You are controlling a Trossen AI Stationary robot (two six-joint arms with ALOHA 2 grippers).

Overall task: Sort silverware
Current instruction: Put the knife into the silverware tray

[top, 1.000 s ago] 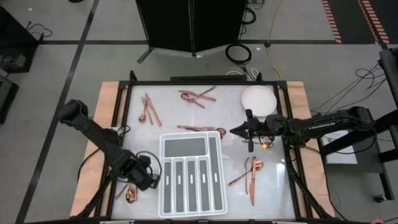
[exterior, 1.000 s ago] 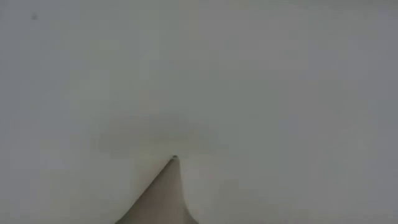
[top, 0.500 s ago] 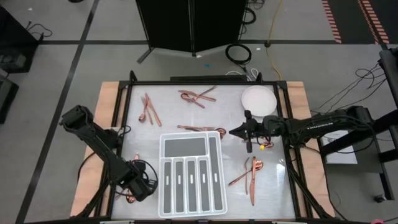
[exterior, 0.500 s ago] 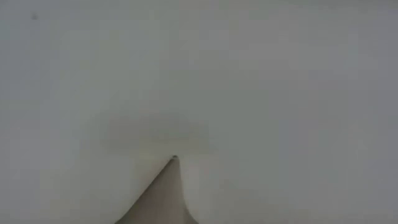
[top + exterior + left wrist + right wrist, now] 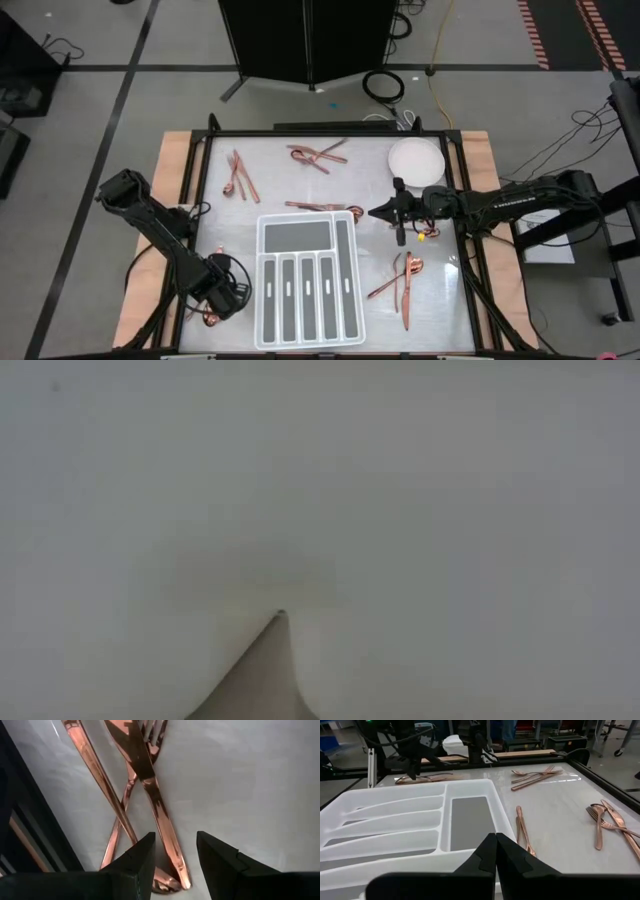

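- The silverware (image 5: 318,153) lay scattered in several copper-coloured clusters around the white divided tray (image 5: 306,279), whose compartments all looked empty, so by my judgement the sorting had barely begun.
- At the far left, the left gripper (image 5: 222,303) had travelled down and toward the near-left corner of the table over the last second, then settled low over the small pile (image 5: 211,316) just beside the tray's left edge.
- In the left wrist view, its fingers (image 5: 136,865) stood partly open, straddling the handle end of a knife (image 5: 150,795) that crossed over a fork (image 5: 127,800) and lay beside a third slim handle (image 5: 100,775); nothing was gripped yet.
- That shift suggested a pick was being lined up; with the pieces overlapping, closing on only 1 looked tricky.
- Behind the tray, 1 cluster (image 5: 240,177) sat at the far left, and another pair (image 5: 315,208) lay touching the tray's far rim.
- The round white plate (image 5: 414,158) sat at the far right, apart from the cutlery.
- The right gripper (image 5: 400,213) had not moved; it hung between the tray and the plate with its claw pinched fully closed on nothing.
- At the near right, a last group (image 5: 405,278) waited untouched.
- The low view showed a pale surface with a dark pointed shape at the bottom.
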